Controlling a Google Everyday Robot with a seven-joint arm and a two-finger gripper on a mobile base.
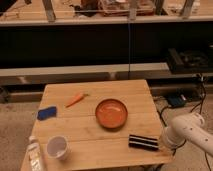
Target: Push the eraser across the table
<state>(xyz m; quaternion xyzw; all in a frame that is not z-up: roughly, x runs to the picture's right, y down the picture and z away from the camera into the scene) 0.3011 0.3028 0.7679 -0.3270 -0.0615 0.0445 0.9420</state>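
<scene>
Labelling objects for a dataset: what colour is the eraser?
Black with a pale lengthwise stripe, eraser, in the camera view; the gripper is at its right end.

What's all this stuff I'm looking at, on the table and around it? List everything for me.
table: one, light wooden planks, centre of view
eraser: one, black with a pale stripe, near right corner of the table
dish: one, orange, right of the table's middle
carrot: one, orange, far left part
pad: one, blue, left edge
cup: one, white, near left
bottle: one, clear, near left corner, beside the cup
shelving: dark, behind the table
arm: one, white, right of the table
gripper: one, just right of the eraser
</scene>
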